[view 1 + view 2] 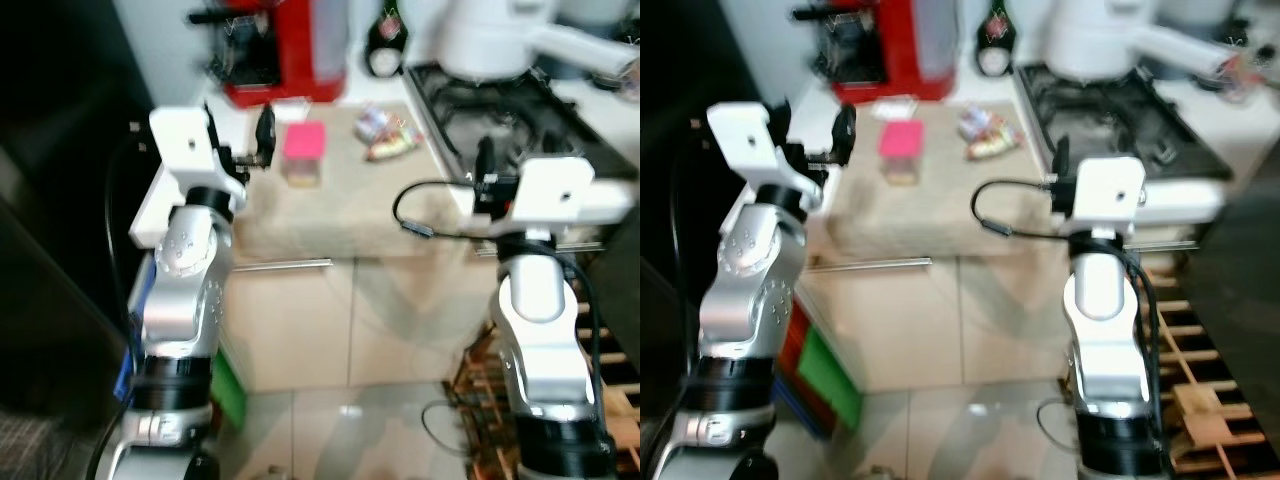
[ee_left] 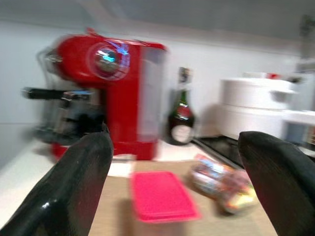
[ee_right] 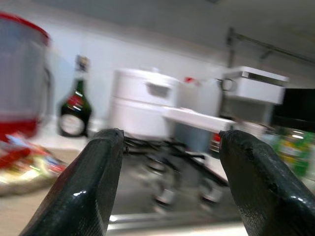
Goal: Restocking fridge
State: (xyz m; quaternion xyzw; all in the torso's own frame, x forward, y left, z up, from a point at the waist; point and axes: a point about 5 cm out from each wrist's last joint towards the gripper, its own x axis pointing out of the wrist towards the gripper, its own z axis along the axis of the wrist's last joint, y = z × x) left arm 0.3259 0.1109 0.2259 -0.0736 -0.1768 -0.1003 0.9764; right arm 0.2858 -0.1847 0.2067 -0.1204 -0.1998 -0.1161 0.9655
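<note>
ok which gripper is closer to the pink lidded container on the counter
Left. The left gripper is open just beside the pink-lidded container, which sits between its fingers in the wrist view. The right gripper is open farther off, by the stove.

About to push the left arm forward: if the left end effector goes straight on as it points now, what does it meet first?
Probably the red coffee machine; the pink-lidded container on the counter lies below the left end effector fingers' line. Depth is blurred.
</note>
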